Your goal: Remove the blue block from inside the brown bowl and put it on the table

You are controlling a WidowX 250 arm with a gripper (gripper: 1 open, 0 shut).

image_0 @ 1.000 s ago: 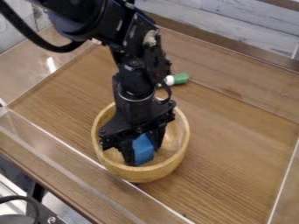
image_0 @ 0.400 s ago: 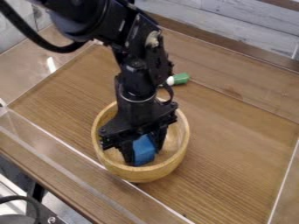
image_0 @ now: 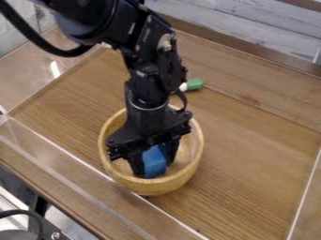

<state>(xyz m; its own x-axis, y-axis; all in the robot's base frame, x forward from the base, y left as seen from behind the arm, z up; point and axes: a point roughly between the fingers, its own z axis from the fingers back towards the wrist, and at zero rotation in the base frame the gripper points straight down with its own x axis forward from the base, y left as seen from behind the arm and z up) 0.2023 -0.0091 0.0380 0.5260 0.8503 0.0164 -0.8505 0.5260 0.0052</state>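
Note:
The brown bowl [image_0: 191,167] sits on the table [image_0: 69,94] near its front edge. Inside it lies the blue block [image_0: 153,162]. My gripper [image_0: 152,156] points straight down into the bowl, its black fingers [image_0: 124,148] standing on either side of the block and closed against it. The block still rests low in the bowl, and the arm hides its upper part.
A green-and-white marker [image_0: 191,85] lies on the table just behind the arm. Low clear acrylic walls [image_0: 51,155] edge the tabletop on the left, front and right. Bare wood stretches to the left and right of the bowl.

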